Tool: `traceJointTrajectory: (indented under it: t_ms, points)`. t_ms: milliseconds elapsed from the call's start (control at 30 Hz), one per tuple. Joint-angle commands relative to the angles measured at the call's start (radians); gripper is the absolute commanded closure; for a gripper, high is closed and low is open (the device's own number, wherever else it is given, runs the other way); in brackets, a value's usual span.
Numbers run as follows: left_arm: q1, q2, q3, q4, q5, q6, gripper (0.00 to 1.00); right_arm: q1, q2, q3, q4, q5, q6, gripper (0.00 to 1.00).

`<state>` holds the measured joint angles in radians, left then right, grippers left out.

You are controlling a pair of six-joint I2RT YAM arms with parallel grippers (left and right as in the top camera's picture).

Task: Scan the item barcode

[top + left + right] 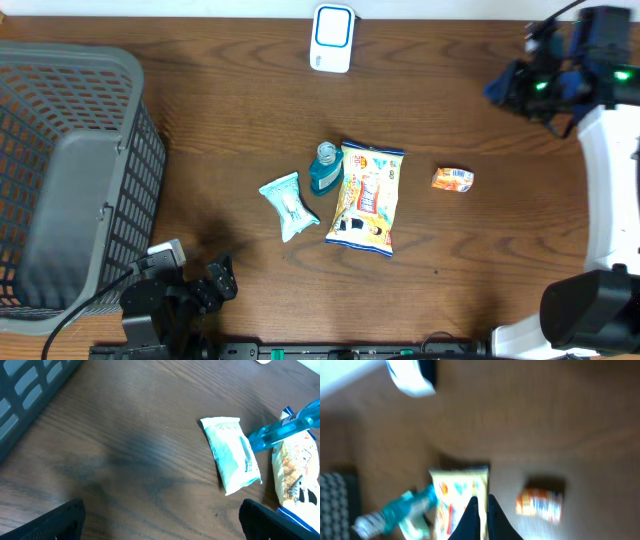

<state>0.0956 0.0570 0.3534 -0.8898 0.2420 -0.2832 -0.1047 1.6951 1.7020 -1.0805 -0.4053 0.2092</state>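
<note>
**Four items lie mid-table, both grippers empty**

The right gripper hangs at the far right edge of the wooden table, its jaws pressed together on nothing. It is well apart from the goods. In its own blurred wrist view, the closed fingers point toward the snack bag, with the orange packet off to one side.

From overhead, the snack bag lies flat at the table's centre. A blue bottle stands upright, touching the bag's left edge, and a pale wipes pack sits just beside that. The small orange packet lies alone, to the right of the bag. The white scanner stands at the table's far edge, well apart from all four items.

The left gripper waits at the near edge beside a grey basket. Its jaws are spread wide and hold nothing. The wipes pack is the item nearest to it.
</note>
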Motion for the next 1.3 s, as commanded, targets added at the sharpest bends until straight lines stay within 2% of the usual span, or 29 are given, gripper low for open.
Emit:
traceJointTrajectory:
  t_ms: [0, 133, 300, 467, 767, 1267]
  points:
    - [0.004, 0.001, -0.001, 0.0, 0.012, 0.013, 0.02, 0.089, 0.009, -0.053, -0.064, 0.168, 0.016, 0.99]
    - [0.004, 0.001, -0.001, 0.0, 0.012, 0.013, 0.02, 0.166, 0.009, -0.157, -0.056, 0.297, 0.092, 0.99]
    - [0.004, 0.001, -0.001, 0.0, 0.012, 0.013, 0.02, 0.217, 0.009, -0.325, -0.004, 0.547, 0.333, 0.99]
    - [0.004, 0.001, -0.001, 0.0, 0.012, 0.013, 0.02, 0.217, 0.009, -0.428, 0.164, 0.548, 0.336, 0.99]
    - [0.004, 0.001, -0.001, 0.0, 0.012, 0.013, 0.02, 0.217, 0.01, -0.589, 0.368, 0.543, 0.336, 0.99]
    - [0.004, 0.001, -0.001, 0.0, 0.012, 0.013, 0.02, 0.217, 0.011, -0.624, 0.398, 0.526, 0.336, 0.99]
